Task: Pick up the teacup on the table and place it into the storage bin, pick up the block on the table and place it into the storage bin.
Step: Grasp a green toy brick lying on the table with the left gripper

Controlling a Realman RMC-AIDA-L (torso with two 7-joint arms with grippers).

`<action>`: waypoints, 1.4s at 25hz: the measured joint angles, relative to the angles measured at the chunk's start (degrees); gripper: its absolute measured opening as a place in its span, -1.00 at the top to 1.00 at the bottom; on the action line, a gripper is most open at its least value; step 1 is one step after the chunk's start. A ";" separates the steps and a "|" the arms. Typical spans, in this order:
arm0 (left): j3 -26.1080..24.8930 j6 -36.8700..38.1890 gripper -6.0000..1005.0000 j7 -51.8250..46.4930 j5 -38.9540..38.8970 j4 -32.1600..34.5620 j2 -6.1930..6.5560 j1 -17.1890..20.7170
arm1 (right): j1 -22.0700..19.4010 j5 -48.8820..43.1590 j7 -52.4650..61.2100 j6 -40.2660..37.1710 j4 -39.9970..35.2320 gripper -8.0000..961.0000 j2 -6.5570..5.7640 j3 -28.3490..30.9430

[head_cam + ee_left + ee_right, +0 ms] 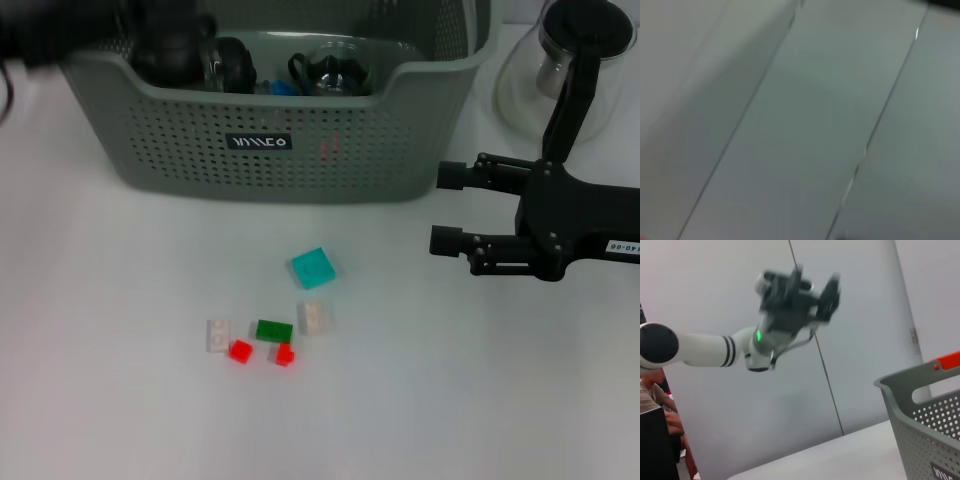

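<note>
**Blocks lay loose on the table, bin stood behind them**

Nearest you, on the white table (120, 400), a small cluster of toy bricks sat together: two red square bricks (240, 351) and (285, 355), a dark green oblong brick (274, 330) between and just behind them, a pale grey brick (218, 334) at the left end and a second pale brick (314, 317) at the right. Just beyond that cluster, apart from it, lay the turquoise square block (313, 267), tilted a little against the table's edges. None of these was touched by either arm.

To the right, level with the turquoise block but well apart from it, your right gripper (440, 208) hovered over the table with its two black fingers spread and nothing between them.

Behind the blocks stood the large grey-green perforated plastic storage bin (300, 150), its front rim dipped and a small black label with white lettering on the front wall. Dark objects lay inside; you could not tell what they were.

Your left gripper (812, 290) was raised high in the air, seen from the right wrist camera, fingers apart and empty.
</note>
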 joint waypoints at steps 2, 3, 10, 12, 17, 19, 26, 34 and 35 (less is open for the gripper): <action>2.28 0.06 0.10 1.78 2.70 3.20 -0.49 2.05 | 0.17 0.00 0.00 0.00 -0.05 -0.77 -0.02 0.25; 3.02 0.07 0.10 2.37 5.02 5.39 -0.99 2.94 | 0.29 0.00 0.00 0.00 -0.06 -0.77 -0.03 0.31; 7.63 -1.06 0.10 3.79 23.39 10.94 -3.14 3.79 | 0.72 0.00 0.00 0.07 -0.09 -0.77 -0.04 0.35; 8.62 -1.76 0.10 4.41 27.74 12.07 -4.19 3.53 | 0.73 0.00 0.00 0.06 -0.08 -0.77 -0.03 0.35; 9.36 -2.76 0.10 3.25 37.73 21.31 -8.21 3.37 | 0.74 0.00 0.00 -0.02 0.19 -0.77 0.00 0.34; 10.00 -2.83 0.10 2.12 41.63 26.21 -10.24 2.80 | 0.74 0.00 0.00 -0.05 0.24 -0.77 0.01 0.34; 15.58 -5.42 0.10 -3.03 51.66 31.42 -14.30 -1.08 | 0.73 -0.01 0.08 -0.09 0.28 -0.77 0.06 0.24; 30.22 -10.06 0.10 -13.30 55.69 34.39 -14.41 -1.27 | 0.69 -0.02 0.09 -0.41 0.31 -0.77 0.09 0.34; 31.68 -10.76 0.10 -14.52 56.34 34.96 -14.43 -1.30 | 0.70 -0.03 0.09 -0.42 0.31 -0.77 0.09 0.34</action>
